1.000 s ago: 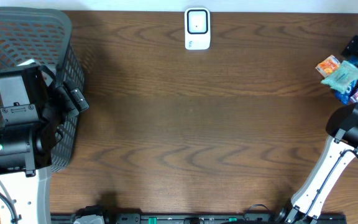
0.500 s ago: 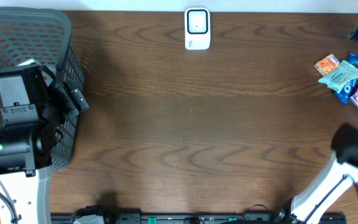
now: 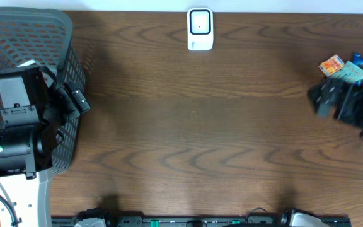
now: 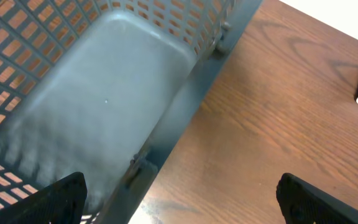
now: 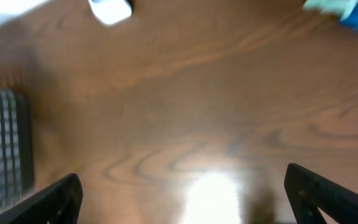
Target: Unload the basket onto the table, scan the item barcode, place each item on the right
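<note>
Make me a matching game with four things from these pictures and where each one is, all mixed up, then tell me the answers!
Things:
1. grey basket
2. white scanner
3. orange packet
4. left pincer

Places:
A. right end of the table
B. open, over the basket's wall
C. middle of the table's far edge
D. left end of the table

Pairs: 1-D, 2-C, 3-A, 4-B.

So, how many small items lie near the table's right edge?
3: an orange packet, a teal packet beside it, a blue item peeking out past that. The right arm may hide more.
</note>
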You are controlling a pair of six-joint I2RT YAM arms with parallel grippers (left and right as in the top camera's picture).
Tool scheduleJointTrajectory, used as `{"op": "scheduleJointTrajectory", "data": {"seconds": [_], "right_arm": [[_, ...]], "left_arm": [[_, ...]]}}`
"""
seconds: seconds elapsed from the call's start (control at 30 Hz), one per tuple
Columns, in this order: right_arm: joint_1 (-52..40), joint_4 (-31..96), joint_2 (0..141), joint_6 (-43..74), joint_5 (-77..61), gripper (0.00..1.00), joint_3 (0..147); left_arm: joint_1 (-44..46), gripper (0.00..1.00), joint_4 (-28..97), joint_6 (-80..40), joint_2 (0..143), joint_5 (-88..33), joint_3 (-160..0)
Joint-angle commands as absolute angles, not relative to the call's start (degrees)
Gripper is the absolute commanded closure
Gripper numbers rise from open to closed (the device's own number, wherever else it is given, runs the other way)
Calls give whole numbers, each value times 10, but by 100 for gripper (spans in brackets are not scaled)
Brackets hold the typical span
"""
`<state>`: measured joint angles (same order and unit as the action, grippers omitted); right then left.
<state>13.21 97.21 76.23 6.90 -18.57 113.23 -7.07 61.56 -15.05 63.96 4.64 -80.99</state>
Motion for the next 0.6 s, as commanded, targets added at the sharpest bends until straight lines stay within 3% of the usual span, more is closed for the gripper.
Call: {"op": "scheduleJointTrajectory", "data": {"seconds": [0.0,0.57], "right_arm": [[118,973,706,68,-201,1,1064],[118,973,626,76,-198,1,1008]], "left_arm": [[-73,2,617,-153,640,52,-820],[-73,2,617,-153,640,52,-820]]}}
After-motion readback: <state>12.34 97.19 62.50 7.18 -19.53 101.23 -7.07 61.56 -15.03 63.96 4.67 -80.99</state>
